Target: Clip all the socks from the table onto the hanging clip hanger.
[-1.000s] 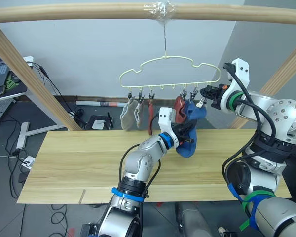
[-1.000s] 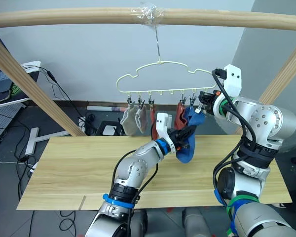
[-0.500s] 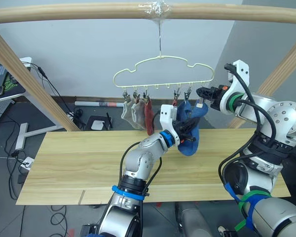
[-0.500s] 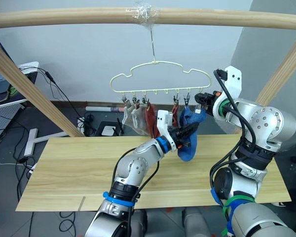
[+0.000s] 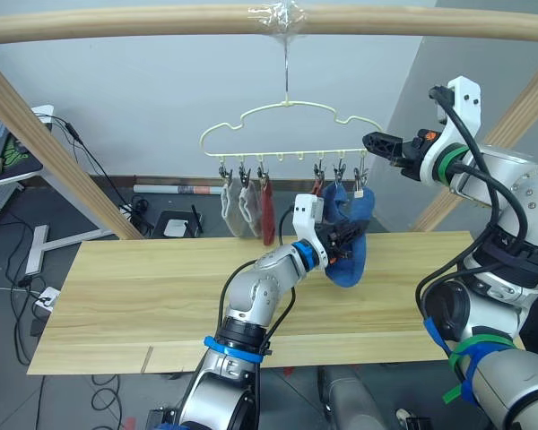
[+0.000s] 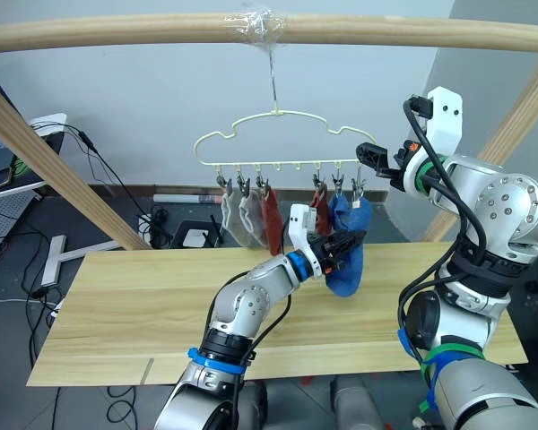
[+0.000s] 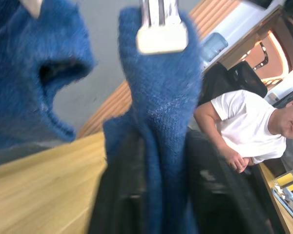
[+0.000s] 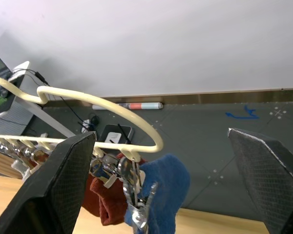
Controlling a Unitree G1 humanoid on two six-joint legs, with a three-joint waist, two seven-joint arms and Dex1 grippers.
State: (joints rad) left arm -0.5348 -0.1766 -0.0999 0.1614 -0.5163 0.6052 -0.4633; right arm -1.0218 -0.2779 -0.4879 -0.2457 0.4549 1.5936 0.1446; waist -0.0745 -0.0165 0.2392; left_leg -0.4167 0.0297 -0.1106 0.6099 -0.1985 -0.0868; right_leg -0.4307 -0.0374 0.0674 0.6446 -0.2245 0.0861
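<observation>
Left claw [image 5: 344, 244] releases blue sock [image 5: 348, 235] hanging from hanger [image 5: 287, 134] clip, above worktop [image 5: 143, 296]. Right claw [image 5: 374, 143] spread wide, beside hanger end. Grey, red socks hang too.

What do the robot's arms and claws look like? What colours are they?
Both arms are shiny silver-grey metal with looping black cables. The left arm wears blue rings, the right arm green ones. Each wrist has a white block, and each gripper has two black fingers.
</observation>
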